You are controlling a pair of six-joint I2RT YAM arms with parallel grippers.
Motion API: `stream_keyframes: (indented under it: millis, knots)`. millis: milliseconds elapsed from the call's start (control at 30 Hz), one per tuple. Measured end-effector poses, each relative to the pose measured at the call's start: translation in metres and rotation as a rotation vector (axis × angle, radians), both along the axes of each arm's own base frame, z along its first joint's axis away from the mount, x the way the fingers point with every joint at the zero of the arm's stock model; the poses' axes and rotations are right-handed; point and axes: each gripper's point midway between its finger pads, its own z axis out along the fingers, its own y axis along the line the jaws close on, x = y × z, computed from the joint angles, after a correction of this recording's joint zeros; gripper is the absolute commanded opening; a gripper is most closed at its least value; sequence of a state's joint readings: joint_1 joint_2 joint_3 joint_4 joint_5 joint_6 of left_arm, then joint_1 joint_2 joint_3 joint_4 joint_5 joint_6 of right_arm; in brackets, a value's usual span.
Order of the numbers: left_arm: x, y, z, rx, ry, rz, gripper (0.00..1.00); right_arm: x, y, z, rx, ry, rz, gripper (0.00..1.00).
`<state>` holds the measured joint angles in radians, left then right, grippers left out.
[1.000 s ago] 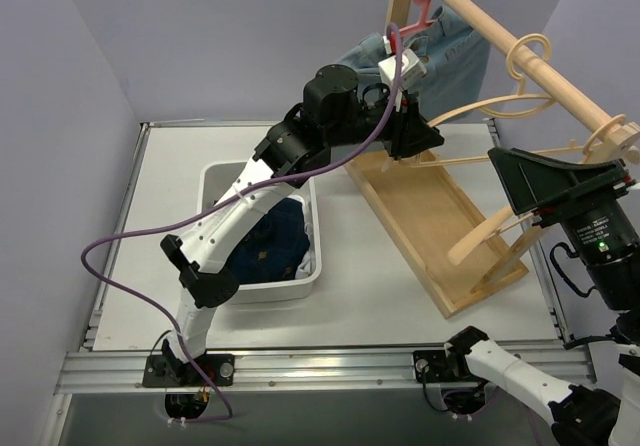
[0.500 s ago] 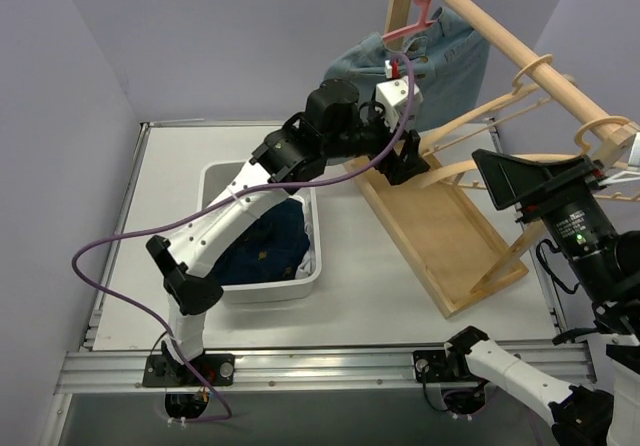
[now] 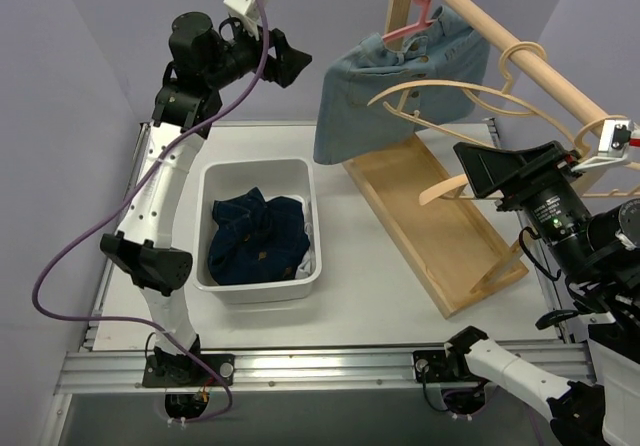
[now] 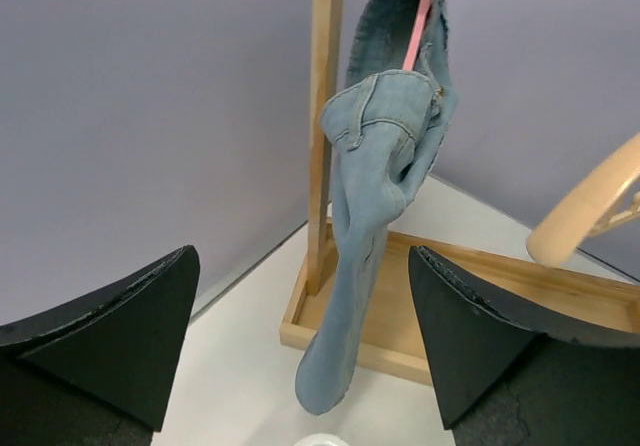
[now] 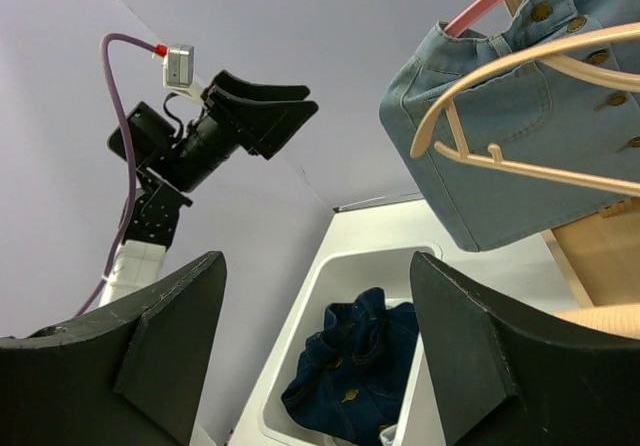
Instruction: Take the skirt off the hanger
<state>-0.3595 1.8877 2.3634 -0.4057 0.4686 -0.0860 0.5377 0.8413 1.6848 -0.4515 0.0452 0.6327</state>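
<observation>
A light blue denim skirt (image 3: pixel 385 91) hangs from a pink hanger (image 3: pixel 418 14) on the wooden rail (image 3: pixel 545 66) at the back. My left gripper (image 3: pixel 303 63) is raised high at the back left, well apart from the skirt, open and holding nothing. In the left wrist view the skirt (image 4: pixel 375 216) hangs edge-on beyond the open fingers (image 4: pixel 110 336), under the pink hanger (image 4: pixel 426 16). My right gripper (image 3: pixel 466 171) hovers open on the right, below the rail. Its view shows the skirt (image 5: pixel 500 146) and pink hanger (image 5: pixel 490 1) up to the right.
A white bin (image 3: pixel 225 176) holding a dark blue denim garment (image 3: pixel 260 236) sits left of centre. The rack's wooden base tray (image 3: pixel 430 221) lies on the right. Bare wooden hangers (image 3: pixel 440 101) dangle from the rail, one crossing the skirt's front (image 5: pixel 520 76).
My left gripper opened and let go at the skirt, then swung up and far left. The skirt now hangs down full length. The wooden hangers have swung; my right gripper shifted slightly left.
</observation>
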Motion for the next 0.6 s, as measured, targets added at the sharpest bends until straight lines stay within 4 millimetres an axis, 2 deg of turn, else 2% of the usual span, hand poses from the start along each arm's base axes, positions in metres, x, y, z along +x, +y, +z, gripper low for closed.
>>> stream_keyframes:
  millis: [133,300,433,467,600]
  knots:
    - [0.01,-0.021,-0.012,-0.041,0.017,-0.117,0.97,0.007,0.003,-0.003,-0.007,0.013,-0.008,0.7]
    - [0.022,-0.05,-0.041,-0.101,0.081,-0.262,1.0,0.016,0.004,-0.008,-0.014,0.031,-0.025,0.7]
    - [0.033,-0.062,-0.055,-0.15,0.106,-0.321,1.0,0.019,0.005,-0.01,-0.019,0.04,-0.03,0.7]
    - [0.035,-0.065,-0.059,-0.158,0.114,-0.334,0.94,0.02,0.006,-0.01,-0.02,0.042,-0.031,0.7]
    - [0.045,-0.075,-0.064,-0.205,0.122,-0.384,0.89,0.026,0.006,-0.011,-0.026,0.051,-0.046,0.7]
